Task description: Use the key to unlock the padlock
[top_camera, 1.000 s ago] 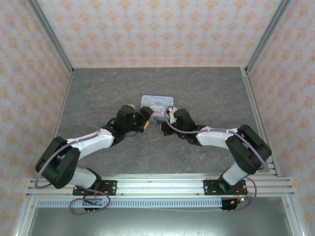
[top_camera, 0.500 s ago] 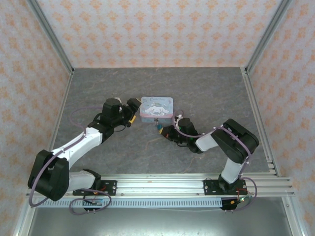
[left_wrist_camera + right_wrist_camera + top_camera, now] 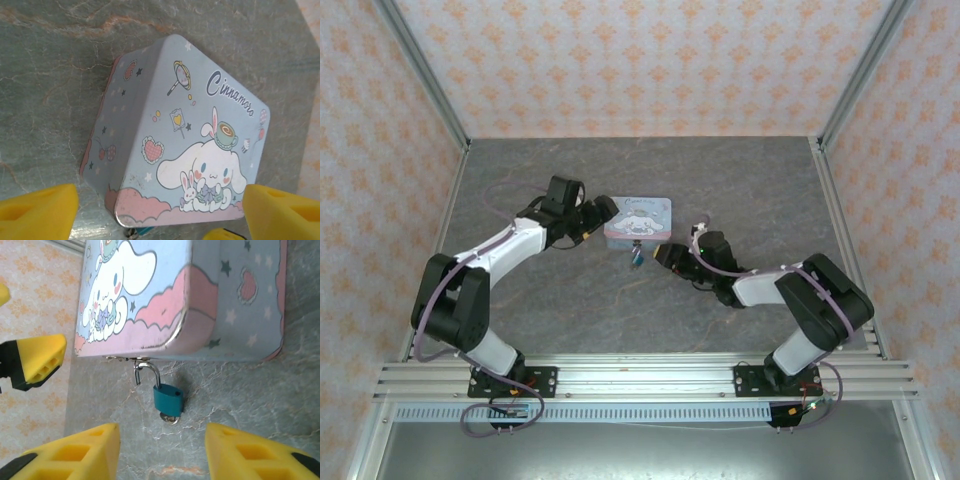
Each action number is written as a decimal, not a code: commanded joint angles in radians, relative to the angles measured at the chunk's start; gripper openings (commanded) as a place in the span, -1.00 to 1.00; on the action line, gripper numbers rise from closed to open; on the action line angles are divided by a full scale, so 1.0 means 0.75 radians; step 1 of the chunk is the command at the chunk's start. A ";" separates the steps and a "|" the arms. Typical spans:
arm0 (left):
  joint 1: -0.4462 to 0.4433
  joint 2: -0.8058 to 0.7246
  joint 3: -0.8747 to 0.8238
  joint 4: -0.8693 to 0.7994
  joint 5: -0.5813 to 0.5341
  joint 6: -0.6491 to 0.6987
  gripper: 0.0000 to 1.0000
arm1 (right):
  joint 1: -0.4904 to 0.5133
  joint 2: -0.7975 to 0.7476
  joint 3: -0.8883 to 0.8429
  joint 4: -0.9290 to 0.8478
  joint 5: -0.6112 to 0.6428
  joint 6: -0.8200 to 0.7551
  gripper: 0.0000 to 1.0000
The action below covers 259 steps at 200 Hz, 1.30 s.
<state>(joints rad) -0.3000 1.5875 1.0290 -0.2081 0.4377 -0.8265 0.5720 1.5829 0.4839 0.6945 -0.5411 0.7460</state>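
Padlock [image 3: 167,399] lies on the table [image 3: 240,390] just beside the front wall of the tin [image 3: 200,300]. Its shackle is hooked at the tin's latch, and a silver key [image 3: 170,417] shows at its bottom end. Right gripper [image 3: 162,440] is released and empty, the padlock near and ahead of the gap between its fingers, not touching; left gripper [image 3: 161,202] is likewise spread and empty at the tin's left end.

Glossy tin [image 3: 165,125] w/ smooth metal padlock [image 3: 168,398]
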 commanded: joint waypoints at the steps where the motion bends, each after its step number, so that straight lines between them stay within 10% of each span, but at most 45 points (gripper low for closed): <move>1: 0.007 0.071 0.031 -0.082 0.058 0.104 0.64 | 0.001 0.004 0.059 -0.044 -0.083 -0.129 0.00; 259: -0.092 0.082 -0.327 0.207 0.053 -0.113 0.33 | -0.007 0.271 0.133 0.342 -0.114 -0.225 0.07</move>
<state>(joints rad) -0.3527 1.6367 0.8284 0.0555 0.5159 -0.9123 0.5529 1.7599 0.5518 0.8650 -0.6357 0.5724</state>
